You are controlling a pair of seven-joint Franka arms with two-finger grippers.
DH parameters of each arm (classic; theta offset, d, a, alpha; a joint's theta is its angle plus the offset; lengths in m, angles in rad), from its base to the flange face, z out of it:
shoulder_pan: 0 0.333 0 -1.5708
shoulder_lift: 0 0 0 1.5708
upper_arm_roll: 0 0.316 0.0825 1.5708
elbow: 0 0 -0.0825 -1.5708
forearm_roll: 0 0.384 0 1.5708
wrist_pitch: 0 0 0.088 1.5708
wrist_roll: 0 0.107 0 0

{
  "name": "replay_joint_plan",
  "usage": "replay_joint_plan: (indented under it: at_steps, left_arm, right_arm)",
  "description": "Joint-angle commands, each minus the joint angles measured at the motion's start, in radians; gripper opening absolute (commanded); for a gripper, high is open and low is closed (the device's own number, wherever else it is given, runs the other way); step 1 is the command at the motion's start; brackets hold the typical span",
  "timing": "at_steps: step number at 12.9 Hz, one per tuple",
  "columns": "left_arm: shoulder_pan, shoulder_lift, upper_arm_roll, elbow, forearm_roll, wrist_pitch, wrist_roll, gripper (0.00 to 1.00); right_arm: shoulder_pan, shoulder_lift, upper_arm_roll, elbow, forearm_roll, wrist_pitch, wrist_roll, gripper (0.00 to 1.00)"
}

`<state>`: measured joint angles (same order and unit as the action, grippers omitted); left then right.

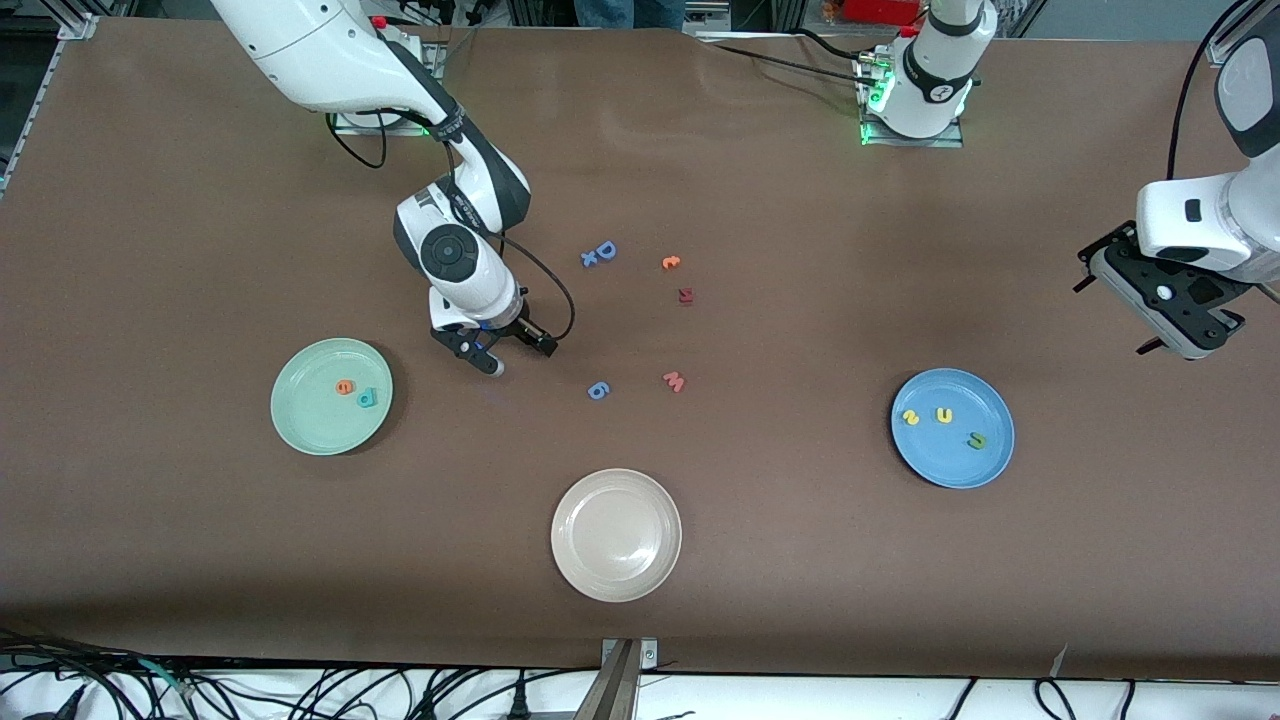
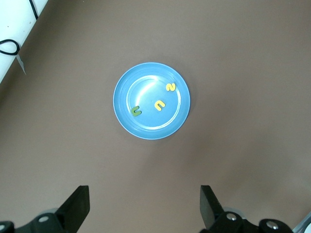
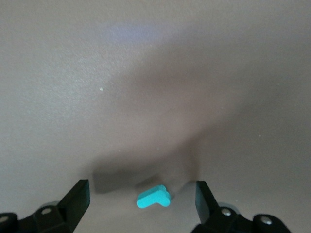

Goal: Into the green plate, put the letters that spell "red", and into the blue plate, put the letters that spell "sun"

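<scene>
Finding from the front that the blue plate (image 1: pixel 952 428) carries s, u and n while the green plate (image 1: pixel 331 396) holds only e and d, I confirm at my left wrist my left pincer (image 2: pixel 145 206) waits open above that plate, and at my right wrist the teal r (image 3: pixel 153 197) lies on the bench between the spread fingers of my right pincer (image 3: pixel 142 203).

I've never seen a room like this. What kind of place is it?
Probably a robot lab. Two white robot arms are bolted to a big brown table, cables run along its edge, and foam letters lie sorted on a blue plate and a green plate.
</scene>
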<state>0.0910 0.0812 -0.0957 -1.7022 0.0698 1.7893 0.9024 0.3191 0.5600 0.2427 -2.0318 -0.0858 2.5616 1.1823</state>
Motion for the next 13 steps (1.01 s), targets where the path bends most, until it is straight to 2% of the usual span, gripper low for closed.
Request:
replay_joint_plan:
  at_steps: [1,2,4,6,11,13]
  left_arm:
    - [-0.037,-0.037,0.013,-0.027,-0.025,0.010,-0.135,1.00]
    - [-0.040,-0.040,0.013,-0.024,-0.027,0.007,-0.211,1.00]
    - [-0.048,-0.043,0.013,-0.020,-0.068,0.004,-0.293,1.00]
    - [-0.053,-0.043,0.013,-0.014,-0.078,-0.016,-0.434,1.00]
    - [-0.068,-0.060,0.013,-0.013,-0.068,-0.021,-0.804,1.00]
    - [-0.057,-0.069,0.013,-0.017,-0.065,-0.021,-0.891,1.00]
  right_arm:
    - [0.000,-0.020,0.007,-0.028,-0.017,0.016,0.019,0.90]
    - [0.001,-0.020,0.007,-0.028,-0.017,0.016,0.019,0.83]
    - [0.001,-0.020,0.007,-0.028,-0.017,0.014,0.019,0.62]
    - [0.000,-0.020,0.007,-0.028,-0.017,0.014,0.014,0.47]
    - [0.000,-0.019,0.007,-0.028,-0.017,0.014,0.011,0.24]
    - [-0.005,-0.020,0.007,-0.028,-0.017,0.011,0.010,0.20]
